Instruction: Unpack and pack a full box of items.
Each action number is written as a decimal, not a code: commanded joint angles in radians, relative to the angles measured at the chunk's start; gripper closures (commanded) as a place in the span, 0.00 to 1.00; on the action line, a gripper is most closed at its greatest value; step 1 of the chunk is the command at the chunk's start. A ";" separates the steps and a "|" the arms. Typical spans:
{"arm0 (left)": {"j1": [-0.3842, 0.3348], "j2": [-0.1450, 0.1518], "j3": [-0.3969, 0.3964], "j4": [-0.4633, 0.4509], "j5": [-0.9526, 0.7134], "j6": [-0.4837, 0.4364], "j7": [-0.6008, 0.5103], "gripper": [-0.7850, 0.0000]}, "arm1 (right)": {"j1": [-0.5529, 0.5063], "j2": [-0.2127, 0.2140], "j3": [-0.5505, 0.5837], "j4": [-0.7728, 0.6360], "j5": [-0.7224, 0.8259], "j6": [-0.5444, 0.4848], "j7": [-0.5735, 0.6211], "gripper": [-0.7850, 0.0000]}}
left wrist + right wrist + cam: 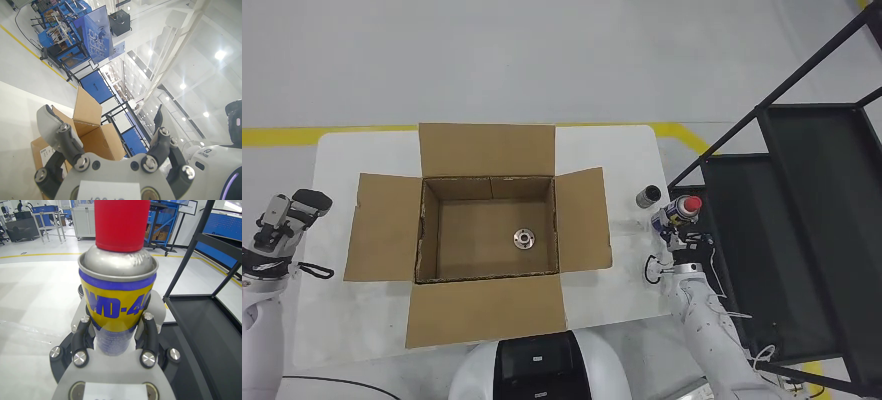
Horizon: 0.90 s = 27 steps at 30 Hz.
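Note:
An open cardboard box [382, 240] sits mid-table with all flaps spread; a small round metal part [524, 238] lies on its floor. My right gripper [676, 225] is opening around a spray can [117, 291] with a red cap and a yellow and blue label, upright at the table's right edge. A dark cylindrical can [647, 195] stands just beside it on the table. My left gripper [102, 121] is open and holds nothing, raised off the table's left edge and tilted upward, with the box [98, 136] to its right.
The white table [622, 160] has bare room on both sides of the box. A black metal shelf rack [802, 220] stands close against the table's right edge, right beside the spray can.

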 commanded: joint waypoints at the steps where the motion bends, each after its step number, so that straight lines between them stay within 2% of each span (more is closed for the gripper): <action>1: 0.000 0.000 0.000 0.000 0.000 0.000 0.000 0.00 | 0.000 0.001 -0.005 0.002 -0.006 -0.003 -0.003 0.00; 8: 0.000 0.000 0.000 0.000 0.000 0.000 0.000 0.00 | -0.024 0.007 -0.012 -0.035 -0.012 -0.013 -0.018 0.00; 15: 0.000 0.000 0.000 0.000 0.000 0.000 0.000 0.00 | -0.109 0.020 0.032 -0.174 0.009 0.030 -0.050 0.00; 21: 0.000 0.000 0.000 0.000 0.000 0.000 0.000 0.00 | -0.212 0.033 0.077 -0.359 0.002 0.062 -0.072 0.00; 27: 0.000 0.000 0.000 0.000 0.000 0.000 0.000 0.00 | -0.336 0.041 0.110 -0.627 0.000 0.029 -0.026 0.00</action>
